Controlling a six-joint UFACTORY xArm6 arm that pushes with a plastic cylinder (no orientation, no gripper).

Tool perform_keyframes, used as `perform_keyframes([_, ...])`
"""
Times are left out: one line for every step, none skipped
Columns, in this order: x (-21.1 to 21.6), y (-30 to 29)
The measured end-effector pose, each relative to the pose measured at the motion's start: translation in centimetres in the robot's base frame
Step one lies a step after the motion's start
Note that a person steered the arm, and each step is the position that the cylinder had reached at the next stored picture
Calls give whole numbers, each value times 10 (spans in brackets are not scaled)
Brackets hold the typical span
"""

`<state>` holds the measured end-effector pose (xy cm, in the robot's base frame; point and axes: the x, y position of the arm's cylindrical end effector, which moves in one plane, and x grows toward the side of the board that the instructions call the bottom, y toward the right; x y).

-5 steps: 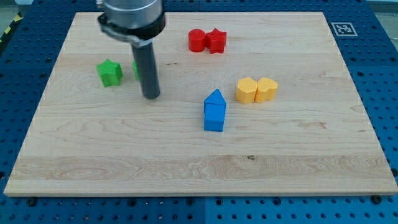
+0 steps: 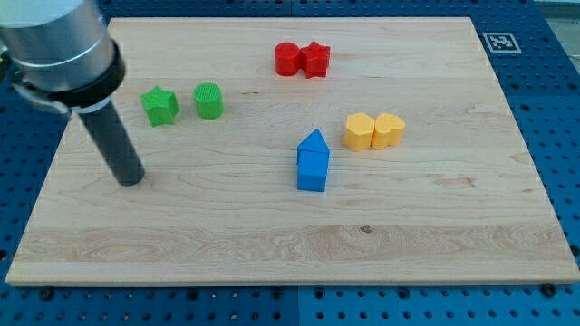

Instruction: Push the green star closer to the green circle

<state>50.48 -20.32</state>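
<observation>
Nearest the view's bottom, bare wood of the table (image 2: 272, 244), smooth and flat, likely offering little friction. A little farther up, my tip (image 2: 132, 179) resting at the view's left, below and slightly left of the green star (image 2: 159, 105), clearly apart from it and touching no block; no gripper fitted, only the straight dark rod, so nothing to open, close or grasp with. Around mid-table, a blue pair touching each other: a blue cube (image 2: 313, 171) with a blue house-shaped block (image 2: 314, 143) against its far side. Just right of those, two yellow blocks (image 2: 373, 131) side by side in contact, exact shapes hard to tell. Farther up at the left, the green star, with the green circle (image 2: 208, 100) just to its right, near but with a narrow strip of wood showing between. Farthest, near the top edge, a red circle (image 2: 287, 58) touching a red star (image 2: 315, 60). Judged from looks: green star small, rigid, light, probably plastic or foam, not fragile, prone to sliding easily and to twisting if struck off-centre on one of its points. No taking hold possible; best contact likely on the star's left side, in a notch between points, level with its centre, pushing rightward toward the green circle. Gentle, short travel needed, given the small gap.
</observation>
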Motion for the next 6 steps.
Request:
perform_keyframes([0, -20])
perform_keyframes([-7, -56])
perform_keyframes([-34, -67])
perform_keyframes([-90, -68])
perform_keyframes([-108, -65])
perform_keyframes([-122, -26])
